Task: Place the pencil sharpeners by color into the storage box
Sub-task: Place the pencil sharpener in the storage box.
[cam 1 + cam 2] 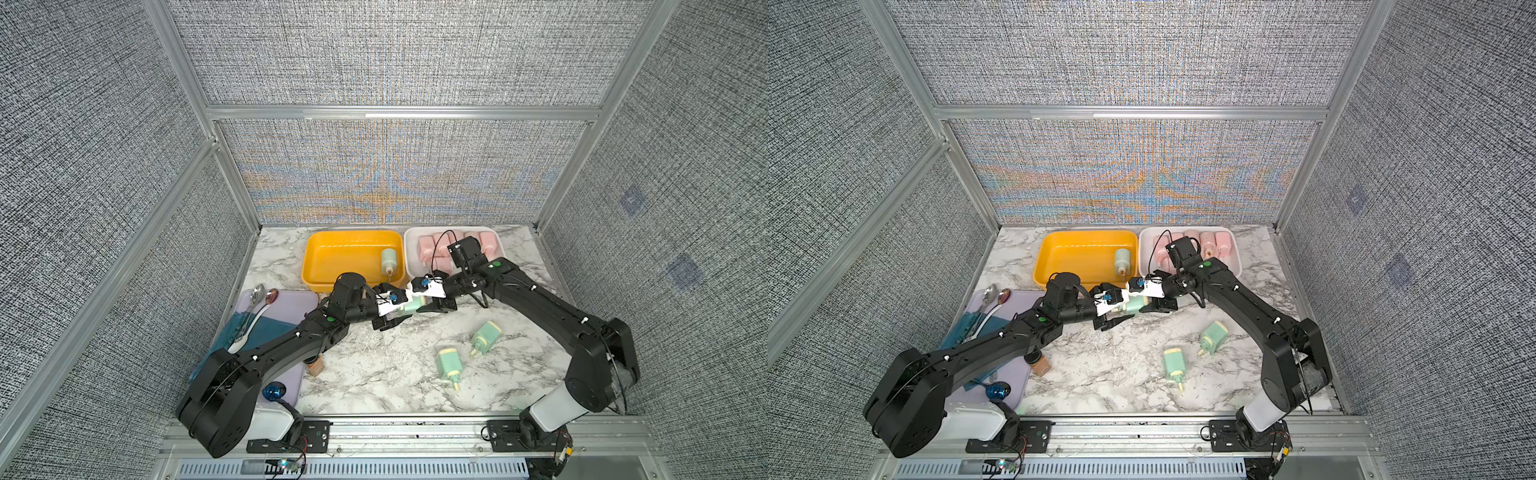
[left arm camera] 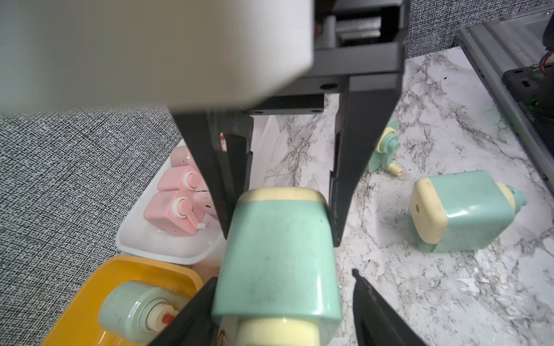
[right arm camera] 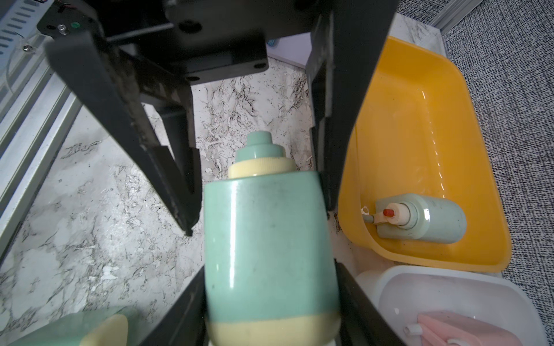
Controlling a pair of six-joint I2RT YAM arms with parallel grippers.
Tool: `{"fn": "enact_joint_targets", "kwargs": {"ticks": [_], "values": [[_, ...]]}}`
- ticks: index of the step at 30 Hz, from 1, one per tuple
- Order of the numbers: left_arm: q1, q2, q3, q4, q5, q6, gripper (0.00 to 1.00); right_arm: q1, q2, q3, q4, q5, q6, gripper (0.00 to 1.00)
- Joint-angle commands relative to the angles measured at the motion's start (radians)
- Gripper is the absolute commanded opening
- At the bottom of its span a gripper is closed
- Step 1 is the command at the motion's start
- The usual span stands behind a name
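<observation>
One held sharpener's hub (image 3: 259,146), right-wrist only

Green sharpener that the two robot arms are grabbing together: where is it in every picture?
In a top view: the green sharpener is mid-table, just in front of the yellow box.
In a top view: same place, in front of the box.
Left wrist: close up, filling the middle, box beside it.
Right wrist: close up in the middle, box beside it.
Shared landmark: the yellow box.
</observation>
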Motion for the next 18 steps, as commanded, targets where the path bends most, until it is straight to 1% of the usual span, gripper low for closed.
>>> {"fn": "enact_joint_targets", "kwargs": {"ticks": [1, 9, 13, 16, 18], "values": [[-0.003, -0.012, 0.006, -0.012, 0.002, 0.008, 0.70, 0.005, -0.001, -0.001, 0.017, -0.015, 0.004, 0.00], [-0.004, -0.012, 0.008, -0.004, 0.004, -0.002, 0.70, 0.026, 0.019, 0.010, 0.019, -0.012, 0.006, 0.00], [-0.004, -0.005, 0.015, -0.017, 0.007, -0.002, 0.61, 0.033, 0.027, 0.017, 0.017, -0.015, 0.010, 0.00], [-0.004, -0.010, 0.013, -0.032, 0.004, 0.006, 0.60, 0.033, 0.024, 0.018, 0.017, -0.017, 0.014, 0.00], [-0.004, -0.011, 0.015, -0.041, -0.001, 0.009, 0.54, 0.034, 0.022, 0.017, 0.019, -0.018, 0.015, 0.00]]}}
